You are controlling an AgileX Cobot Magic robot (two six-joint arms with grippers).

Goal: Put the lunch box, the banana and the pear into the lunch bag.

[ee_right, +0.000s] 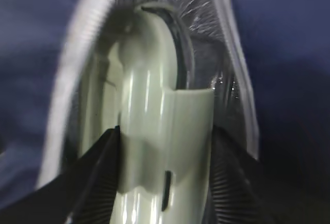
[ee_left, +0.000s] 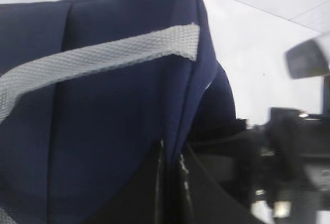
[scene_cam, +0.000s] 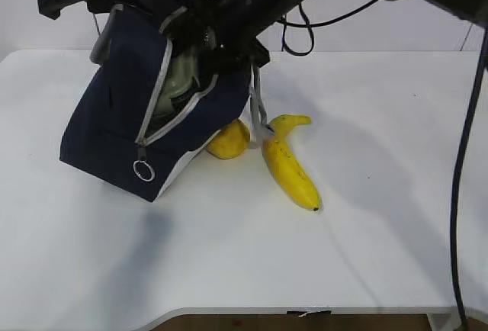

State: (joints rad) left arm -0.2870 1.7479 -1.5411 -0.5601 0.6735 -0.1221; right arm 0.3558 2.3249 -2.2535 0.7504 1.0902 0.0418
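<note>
Right gripper (ee_right: 165, 182) pinches the lunch box (ee_right: 154, 131) inside the lunch bag (scene_cam: 114, 129); left gripper's jaws, pressed together, clamp its fabric; pear (scene_cam: 229, 139) and banana (scene_cam: 290, 165) lie right of it.

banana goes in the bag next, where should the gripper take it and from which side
Grip the banana across its thick middle, coming straight down from above. It lies flat on the table with bare surface along its right side; its stem end sits close to the lunch bag handle, so avoid that end.
</note>
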